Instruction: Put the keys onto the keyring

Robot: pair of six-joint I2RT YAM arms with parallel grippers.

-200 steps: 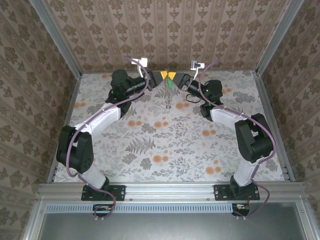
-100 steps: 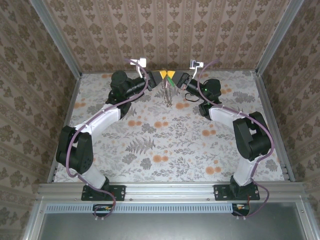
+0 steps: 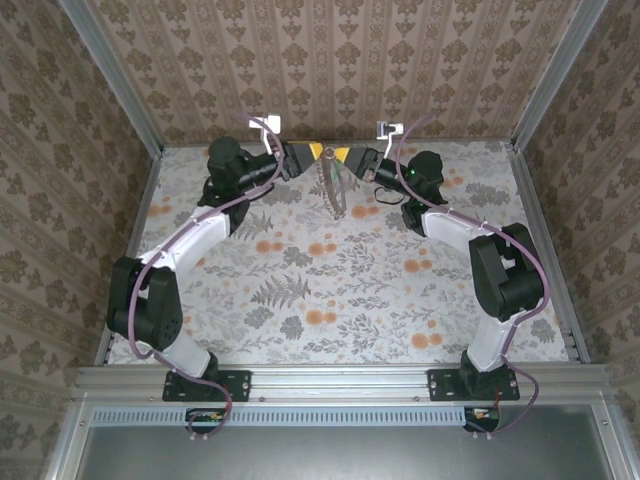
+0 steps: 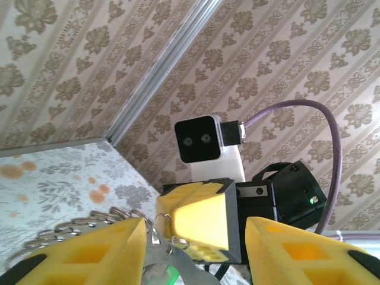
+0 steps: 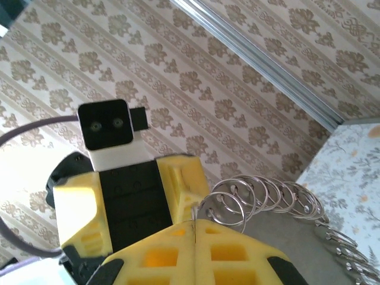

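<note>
My right gripper (image 3: 343, 155) is shut on the top of the keyring (image 3: 334, 195), a thin brown hoop that hangs from it above the back of the table. In the right wrist view the shut pads (image 5: 178, 249) pinch a thin wire, and several silver split rings (image 5: 267, 193) fan out beside them. My left gripper (image 3: 308, 152) faces it, open, just to the left. In the left wrist view its yellow fingers (image 4: 89, 249) stand wide apart with the right gripper's tip (image 4: 199, 217) between them. A key (image 4: 187, 270) with a green head (image 4: 171, 275) hangs in the gap between the fingers.
The floral table (image 3: 330, 290) is walled in by patterned panels on three sides, with a metal rail (image 3: 340, 380) along the near edge. Both arms reach to the back wall, their purple cables (image 3: 265, 125) arching above the wrists.
My left gripper has opened and pulled back a little to the left. The hoop now hangs lower from the right gripper, which has stayed shut.
</note>
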